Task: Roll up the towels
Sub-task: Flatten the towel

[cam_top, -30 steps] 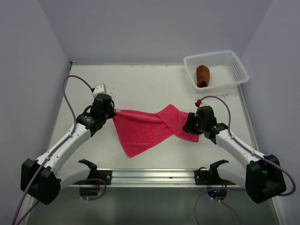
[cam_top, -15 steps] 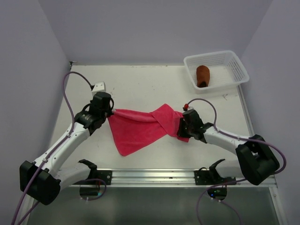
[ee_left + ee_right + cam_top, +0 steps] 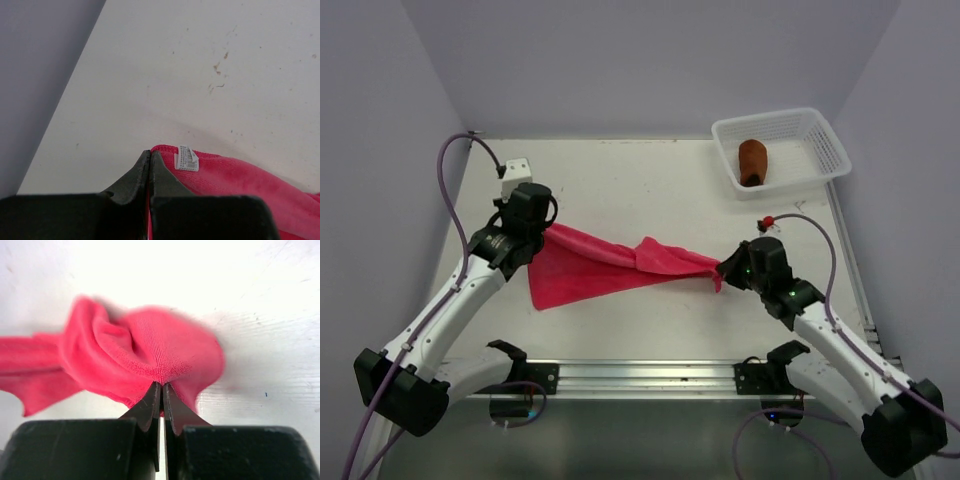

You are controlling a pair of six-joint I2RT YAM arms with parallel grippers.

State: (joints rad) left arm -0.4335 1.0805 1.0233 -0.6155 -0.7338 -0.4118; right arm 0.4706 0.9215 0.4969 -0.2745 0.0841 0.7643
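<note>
The bright pink towel (image 3: pixel 610 265) stretches across the middle of the table, twisted near its centre, held at both ends. My left gripper (image 3: pixel 544 232) is shut on its left corner; in the left wrist view the corner (image 3: pixel 235 180) with its white label (image 3: pixel 186 158) sits beside the closed fingers (image 3: pixel 135 175). My right gripper (image 3: pixel 722 268) is shut on the right end; the right wrist view shows bunched pink cloth (image 3: pixel 150 350) pinched at the fingertips (image 3: pixel 152 395). The rust-brown towel (image 3: pixel 752 161) lies rolled in the basket.
A white mesh basket (image 3: pixel 825 140) stands at the far right corner of the table. Purple-grey walls close in the left, back and right sides. A metal rail (image 3: pixel 640 375) runs along the near edge between the arm bases.
My right gripper has closed on the towel's right end and lifted it a little. The left gripper moved back and left, so the towel is now drawn out long and narrow.
</note>
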